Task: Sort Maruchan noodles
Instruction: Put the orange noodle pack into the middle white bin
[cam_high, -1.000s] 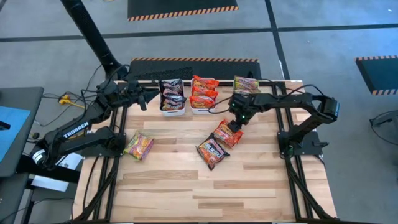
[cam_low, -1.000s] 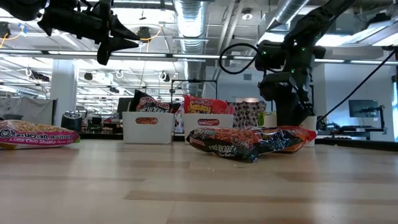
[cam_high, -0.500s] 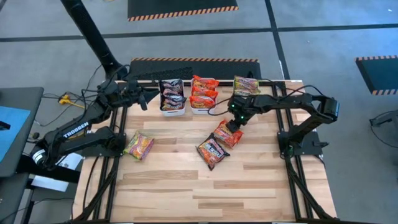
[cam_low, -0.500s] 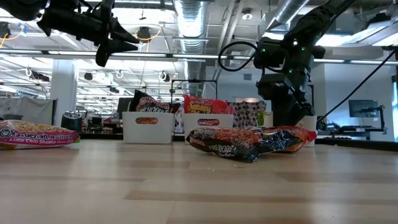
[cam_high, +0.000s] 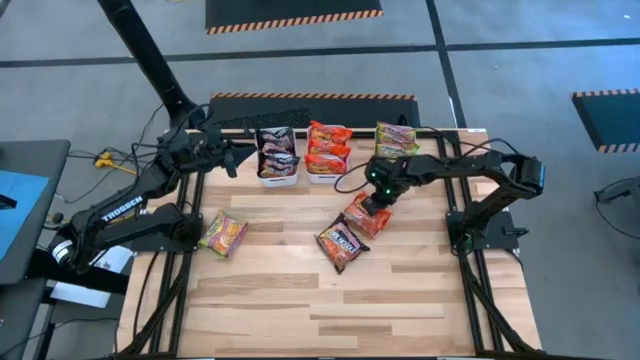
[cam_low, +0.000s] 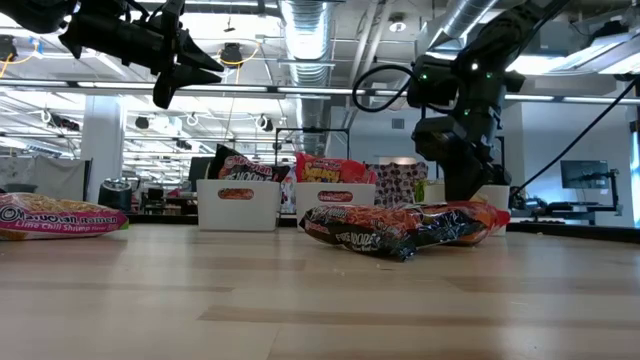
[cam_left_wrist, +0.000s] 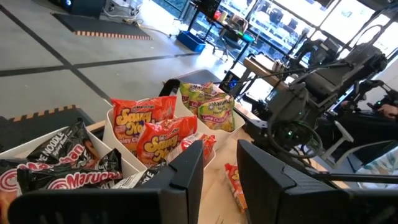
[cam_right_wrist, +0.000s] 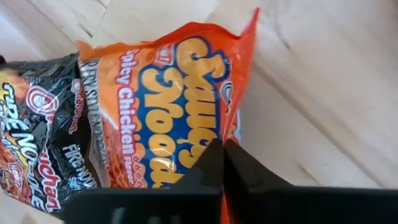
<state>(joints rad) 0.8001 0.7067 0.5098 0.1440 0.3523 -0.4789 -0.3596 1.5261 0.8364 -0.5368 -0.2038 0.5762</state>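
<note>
The wooden slat bench (cam_high: 300, 290) sat on grey floor, and the low view looked into a big open workshop with ceiling ducts and lights. Along the far edge sat white bins (cam_high: 278, 178) stuffed with packets by colour: black ones, orange ones (cam_high: 327, 148), green ones (cam_high: 395, 136). Loose on the bench were a black Fire Noodle packet (cam_high: 340, 243) overlapped by an orange Spicy Chicken packet (cam_right_wrist: 168, 118), plus a green Lime Chili Shrimp packet (cam_high: 223, 235) well apart near the left side. The right gripper (cam_right_wrist: 222, 163) was down on the orange packet's edge, fingers pinched together on it. The left gripper (cam_left_wrist: 219, 171) hung in the air left of the bins, fingers a bit apart, holding nothing.
</note>
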